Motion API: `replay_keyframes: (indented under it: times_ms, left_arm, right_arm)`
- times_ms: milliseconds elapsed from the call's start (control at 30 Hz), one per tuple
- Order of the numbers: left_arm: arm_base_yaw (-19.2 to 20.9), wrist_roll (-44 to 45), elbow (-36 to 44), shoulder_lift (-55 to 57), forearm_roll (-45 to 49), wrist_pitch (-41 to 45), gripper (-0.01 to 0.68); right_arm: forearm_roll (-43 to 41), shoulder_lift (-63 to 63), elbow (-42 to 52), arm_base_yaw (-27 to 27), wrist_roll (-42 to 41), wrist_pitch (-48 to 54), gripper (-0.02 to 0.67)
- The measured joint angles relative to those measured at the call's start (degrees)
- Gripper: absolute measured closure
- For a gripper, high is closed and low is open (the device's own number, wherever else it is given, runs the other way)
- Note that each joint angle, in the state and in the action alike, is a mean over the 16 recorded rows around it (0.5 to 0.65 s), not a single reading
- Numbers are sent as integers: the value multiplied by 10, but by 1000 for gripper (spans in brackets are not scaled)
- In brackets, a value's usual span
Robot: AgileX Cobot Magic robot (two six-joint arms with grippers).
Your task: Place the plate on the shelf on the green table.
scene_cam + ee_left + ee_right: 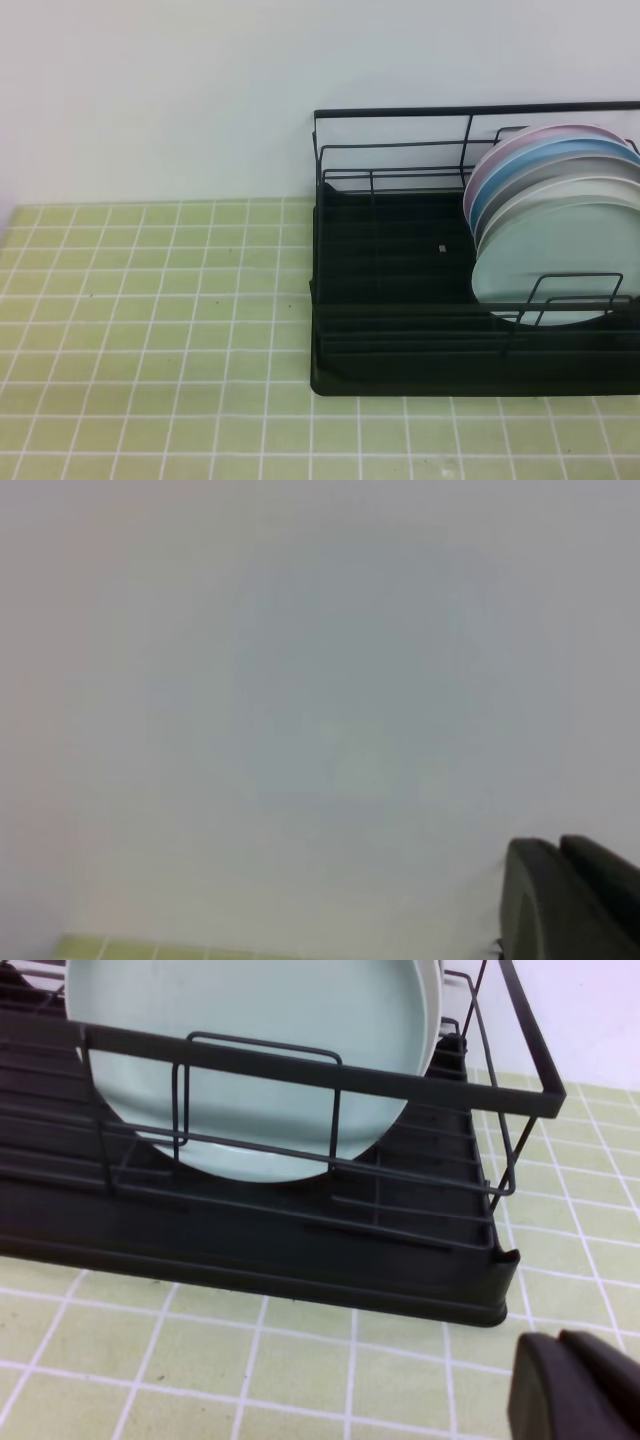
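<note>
Both arms drawn back, out of the high view. Left gripper (575,905) and right gripper (580,1390) pressed together, holding nothing. Plate (555,262) upright (frontmost) in shelf (390,300) on green table (150,330).

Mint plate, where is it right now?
The mint plate stands on edge in the rack, right side of the high view, frontmost of the plate stack.
</note>
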Motion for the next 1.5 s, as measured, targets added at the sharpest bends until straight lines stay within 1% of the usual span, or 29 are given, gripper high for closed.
replay_keyframes:
  times_ms: [267,467,633,1000,1267,1500]
  left_arm:
    - [0,67,26,-12,-69,41,675]
    - [0,133,47,-25,-120,113,675]
    - [0,173,57,-34,-132,169,675]
    - [0,210,61,-35,-125,225,675]
    - [0,213,61,-35,-127,252,675]
    - [0,211,61,-35,-131,258,675]
  right_arm:
    - [1,0,0,0,0,0,648]
    - [2,0,0,0,0,-1,648]
    - [2,0,0,0,0,-1,648]
    - [2,0,0,0,0,0,648]
    - [2,0,0,0,0,0,648]
    - [2,0,0,0,0,0,648]
